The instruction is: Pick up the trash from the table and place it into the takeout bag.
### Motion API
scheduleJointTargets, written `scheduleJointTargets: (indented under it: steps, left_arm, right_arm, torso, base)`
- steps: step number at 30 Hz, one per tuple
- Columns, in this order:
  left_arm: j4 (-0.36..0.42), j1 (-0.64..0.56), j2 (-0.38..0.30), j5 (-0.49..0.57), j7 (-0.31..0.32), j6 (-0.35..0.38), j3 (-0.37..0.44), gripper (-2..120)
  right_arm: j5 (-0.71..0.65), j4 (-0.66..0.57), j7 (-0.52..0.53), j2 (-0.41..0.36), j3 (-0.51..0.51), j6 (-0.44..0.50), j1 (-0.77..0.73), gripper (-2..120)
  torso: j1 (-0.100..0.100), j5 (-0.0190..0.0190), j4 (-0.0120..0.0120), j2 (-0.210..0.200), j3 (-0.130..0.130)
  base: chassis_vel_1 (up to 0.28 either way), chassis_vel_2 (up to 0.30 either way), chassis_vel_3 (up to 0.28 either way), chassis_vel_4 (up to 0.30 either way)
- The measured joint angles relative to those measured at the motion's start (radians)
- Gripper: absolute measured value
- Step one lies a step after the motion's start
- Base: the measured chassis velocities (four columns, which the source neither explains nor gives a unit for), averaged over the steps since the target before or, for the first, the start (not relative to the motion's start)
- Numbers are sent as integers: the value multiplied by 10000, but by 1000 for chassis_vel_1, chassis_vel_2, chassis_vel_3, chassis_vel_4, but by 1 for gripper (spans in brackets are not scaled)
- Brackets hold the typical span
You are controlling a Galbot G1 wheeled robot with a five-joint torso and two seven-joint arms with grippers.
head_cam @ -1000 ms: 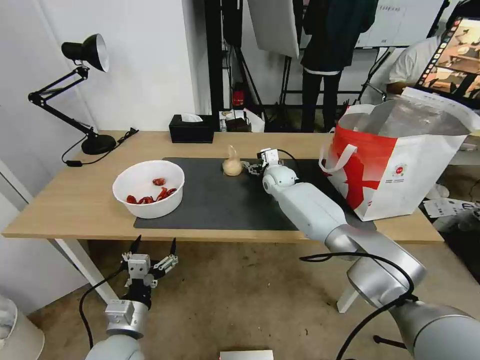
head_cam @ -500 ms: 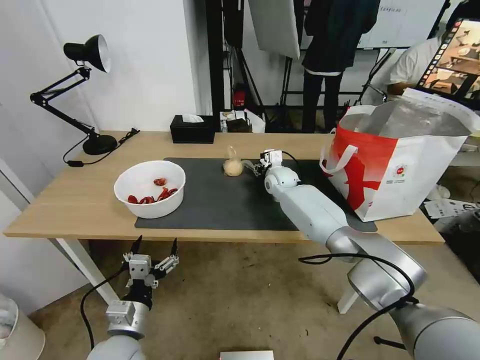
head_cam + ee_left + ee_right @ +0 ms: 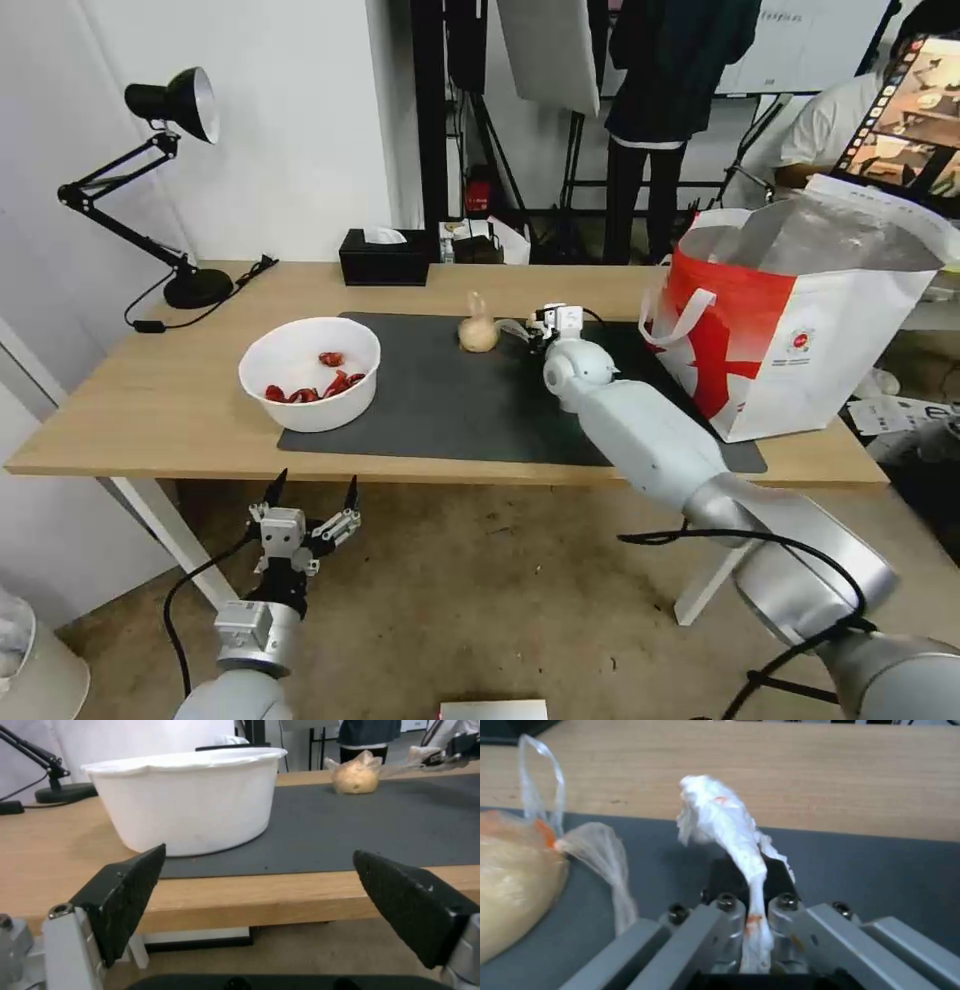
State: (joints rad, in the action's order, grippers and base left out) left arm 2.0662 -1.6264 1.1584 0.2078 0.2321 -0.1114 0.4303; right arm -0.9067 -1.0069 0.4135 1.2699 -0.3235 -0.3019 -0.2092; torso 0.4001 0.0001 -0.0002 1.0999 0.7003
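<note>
One table [image 3: 150, 400], mat [image 3: 440, 400] on top. Bag [image 3: 800, 330]: right end, mouth open upward. Bowl [image 3: 310, 375]: mat's left edge, red scraps inside. Knotted bag [image 3: 478, 330]: far mat edge. Tissue [image 3: 730, 828]: pinched in right gripper [image 3: 752, 896], jaws closed on it, just beside knotted bag, probably clear of mat. Carry high over bag rim, release well inside. Left gripper [image 3: 310, 495]: fingers wide apart, nothing held, below table front edge.

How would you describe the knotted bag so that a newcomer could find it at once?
On the table lies a dark mat. At its far edge sits the knotted bag, a clear pouch of beige stuff, far smaller than the white bowl.
</note>
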Motion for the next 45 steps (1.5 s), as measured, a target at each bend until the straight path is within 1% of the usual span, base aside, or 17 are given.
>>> scheduleJointTargets:
  steps: [2,8,11,12,13,15,16,19,20,21,23,28,35,36,39,40,45]
  left_arm:
    - [90,-32,-12,-1,5,0,-15,100]
    - [138,-62,-12,-1,8,3,-12,100]
    - [189,-114,36,-18,18,3,7,100]
    - [189,-114,36,-18,18,3,7,100]
    - [207,-139,52,-34,20,1,8,100]
    - [223,-150,55,-49,22,-3,7,100]
    - [223,-150,55,-49,22,-3,7,100]
    - [274,-133,49,-67,25,-5,-54,100]
    - [274,-133,49,-67,25,-5,-54,100]
    - [305,-131,48,-84,24,-5,-88,100]
    - [382,-132,48,-125,18,-6,-180,100]
    - [502,-93,58,-186,11,14,-357,100]
    - [769,-181,13,-193,-25,75,-320,100]
    - [769,-181,13,-193,-25,75,-320,100]
    - [824,-263,-12,-191,-27,77,-258,100]
    - [824,-263,-12,-191,-27,77,-258,100]
    - [930,-291,-15,-181,-27,76,-249,100]
  right_arm:
    - [-305,-871,-42,-419,76,228,-234,0]
    - [-505,-1947,-269,-889,226,586,-585,0]
    - [80,-4542,-561,-2025,833,2038,-1368,0]
    - [80,-4542,-561,-2025,833,2038,-1368,0]
    - [488,-5492,-248,-2536,1237,2332,-1603,0]
    - [758,-6372,379,-3170,1774,2315,-1776,0]
    - [758,-6372,379,-3170,1774,2315,-1776,0]
    - [624,-7716,2816,-4837,3230,653,-1935,0]
    - [624,-7716,2816,-4837,3230,653,-1935,0]
    - [84,-7841,3597,-5255,3569,10,-1924,0]
    - [-957,-7738,4206,-5806,3916,-898,-1860,0]
    - [-2083,-7342,3899,-6404,4061,-1706,-1820,0]
    - [-2881,-7224,3680,-6433,4003,-2467,-1694,27]
    - [-2881,-7224,3680,-6433,4003,-2467,-1694,27]
    - [-2886,-7225,3680,-6500,3888,-2528,-1549,42]
    - [-2886,-7225,3680,-6500,3888,-2528,-1549,42]
    - [-2905,-7467,3328,-6591,3944,-2281,-1642,62]
  torso:
    - [1,-1,4,0,-1]
    - [0,0,2,0,-2]
    - [0,1,3,0,-3]
    - [0,1,3,0,-3]
    - [-1,1,4,1,-4]
    - [-2,2,2,1,-4]
    - [-2,2,2,1,-4]
    - [-2,2,-2,2,-5]
    - [-2,2,-2,2,-5]
    - [-3,-2,-6,3,-6]
    - [-2,6,-5,2,-6]
    - [-2,3,-1,2,-4]
    - [-1,0,3,2,-3]
    - [-1,0,3,2,-3]
    - [-2,-2,3,2,-3]
    - [-2,-2,3,2,-3]
    - [-1,-1,3,2,-3]
  base:
    - [0,0,0,0]
    - [0,0,0,0]
    - [0,0,0,0]
    - [0,0,0,0]
    - [0,0,0,0]
    - [0,0,0,0]
    - [0,0,0,0]
    - [0,0,0,0]
    - [0,0,0,0]
    - [0,0,0,0]
    - [0,0,0,0]
    - [0,0,0,0]
    - [0,0,0,0]
    - [0,0,0,0]
    - [0,0,0,0]
    - [0,0,0,0]
    - [0,0,0,0]
